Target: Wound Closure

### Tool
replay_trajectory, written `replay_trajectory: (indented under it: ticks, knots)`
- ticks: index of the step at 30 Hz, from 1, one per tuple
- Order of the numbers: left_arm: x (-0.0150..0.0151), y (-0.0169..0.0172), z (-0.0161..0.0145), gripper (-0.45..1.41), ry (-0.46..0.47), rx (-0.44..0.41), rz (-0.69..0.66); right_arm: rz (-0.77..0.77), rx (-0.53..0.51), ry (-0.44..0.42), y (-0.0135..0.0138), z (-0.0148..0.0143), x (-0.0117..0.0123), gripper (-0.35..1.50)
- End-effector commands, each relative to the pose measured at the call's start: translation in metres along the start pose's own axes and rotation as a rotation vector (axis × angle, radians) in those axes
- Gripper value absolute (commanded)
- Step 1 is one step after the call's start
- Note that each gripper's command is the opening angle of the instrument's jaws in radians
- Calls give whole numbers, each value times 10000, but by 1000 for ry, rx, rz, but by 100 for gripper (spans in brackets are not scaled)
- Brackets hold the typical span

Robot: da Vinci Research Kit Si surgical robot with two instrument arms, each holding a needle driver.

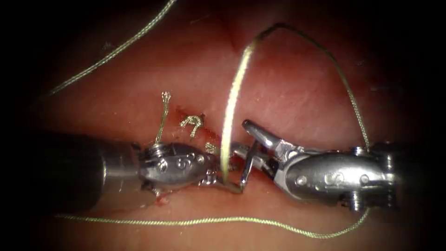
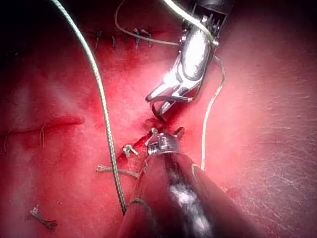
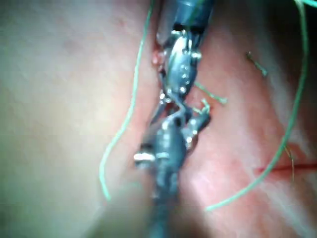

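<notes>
facing each other tip to tip across the cut (image 1: 211, 139), your two tools meet at the needle. your right claw (image 1: 248, 153) stands wide open, upper jaw lifted, lower jaw angled down beside the thread's foot, the dark curved needle lying across its jaws. your left claw (image 1: 209, 162) lies just left of that foot; whether it is open or closed you cannot tell. the thread rises from between the tips, arches over toward your right tool's wrist. knotted cut ends (image 1: 191, 122) sit just above your left claw.
</notes>
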Motion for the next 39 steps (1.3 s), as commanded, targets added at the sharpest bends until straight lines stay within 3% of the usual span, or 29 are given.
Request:
replay_trajectory:
  ticks: [1,7,18,29,39]
  knots:
    - [0,-2,8,26,1,1,1,3,9,1,-10,8,-1,-35]
    - [-1,-2,11,24,0,-3,3,6,17,-8,-13,3,-2,-35]
    - [-2,-1,10,24,0,-3,3,98,76,-39,-35,7,-31,-35]
    - [-2,-1,10,22,0,-4,4,139,104,-33,-41,7,-30,-35]
    - [-1,-1,11,22,0,-2,3,155,-38,33,25,-21,9,-35]
